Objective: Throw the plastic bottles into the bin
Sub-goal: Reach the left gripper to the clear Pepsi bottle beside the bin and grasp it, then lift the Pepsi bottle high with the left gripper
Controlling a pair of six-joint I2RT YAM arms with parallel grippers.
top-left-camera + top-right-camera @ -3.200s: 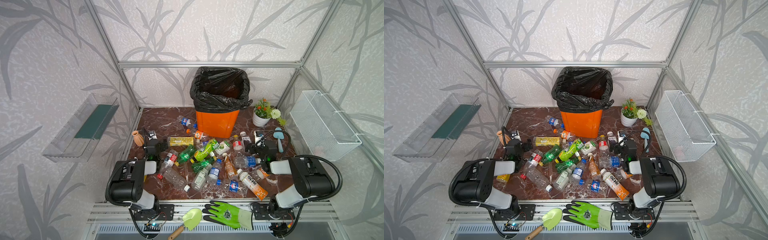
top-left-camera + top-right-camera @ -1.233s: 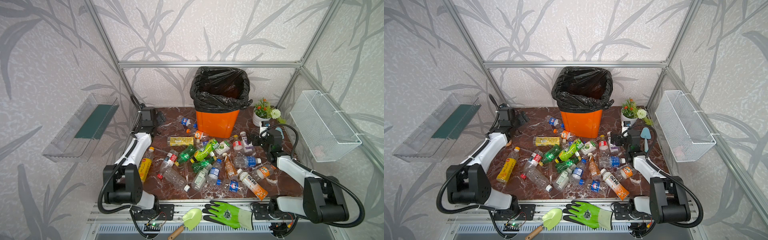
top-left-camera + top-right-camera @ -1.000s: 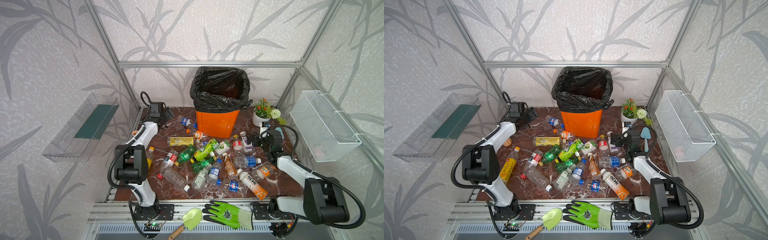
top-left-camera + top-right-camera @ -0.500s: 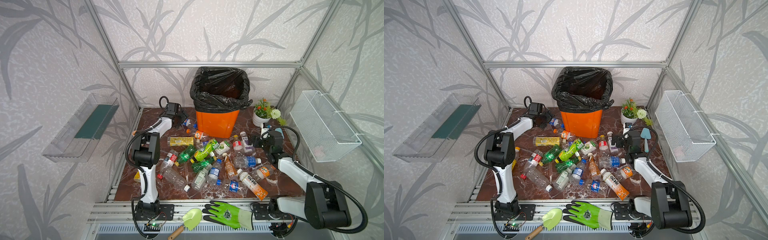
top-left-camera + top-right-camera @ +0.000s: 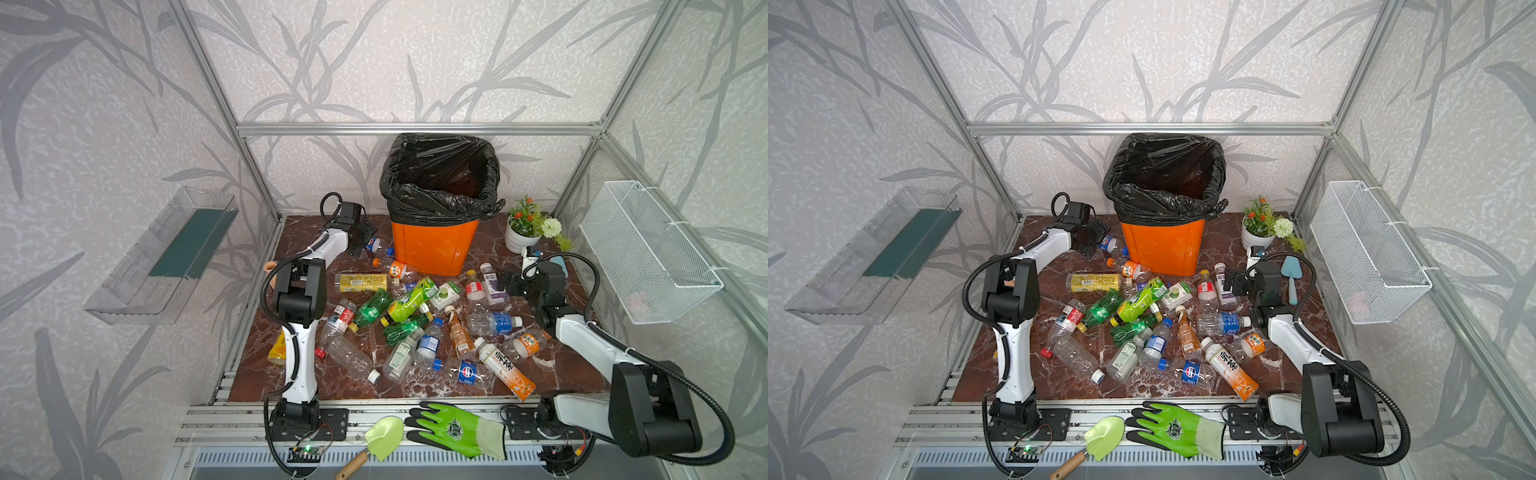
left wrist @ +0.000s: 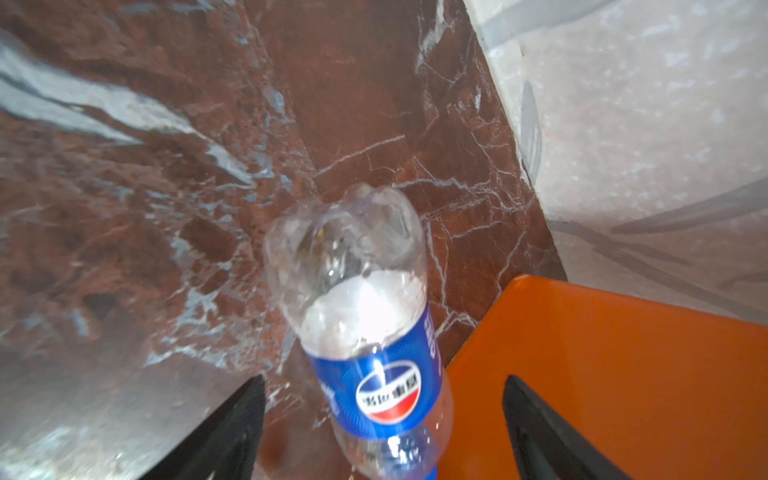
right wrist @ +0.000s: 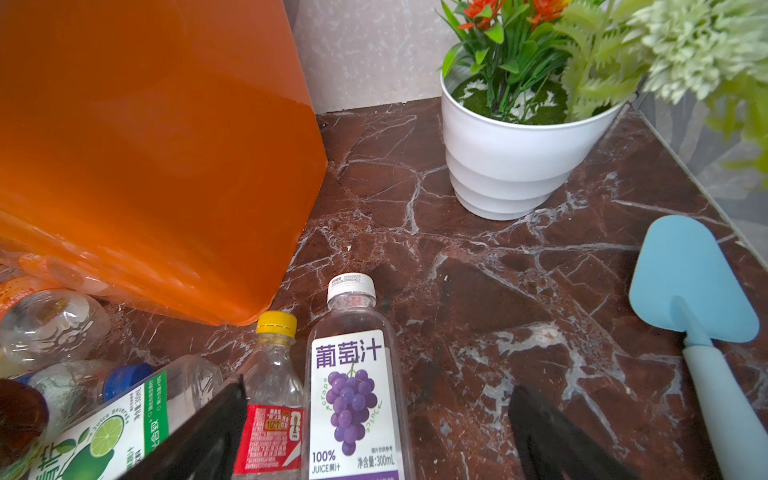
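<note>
The plastic bottles (image 5: 411,297) lie in a loose heap on the red-brown marble worktop (image 5: 557,374), in front of the tall orange plastic bin (image 5: 434,245) lined with a glossy black bag. Apart from the heap, a clear bottle with a blue label (image 6: 365,332) lies just beside the bin's wall; its label carries a round red, white and blue badge with dark characters too blurred to read. The left pincer (image 6: 382,380) is released, its black fingers (image 6: 239,419) spread to either side of that bottle and clear of it. At the heap's right edge lies a clear grape-juice bottle with a white cap (image 7: 351,361); its white label reads "葡萄汁", "100% JUICE 果汁" and "净含量:300mL" around a purple grape cluster. The right pincer (image 7: 378,386) is also released and straddles it, grasping nothing. Next to it lie a yellow-capped bottle with a red label (image 7: 270,386) and a lime-picture bottle marked "Juice Beverage" (image 7: 120,428). Farther off are a white pot of artificial flowers (image 7: 511,166) and a light blue plastic trowel (image 7: 690,282).
</note>
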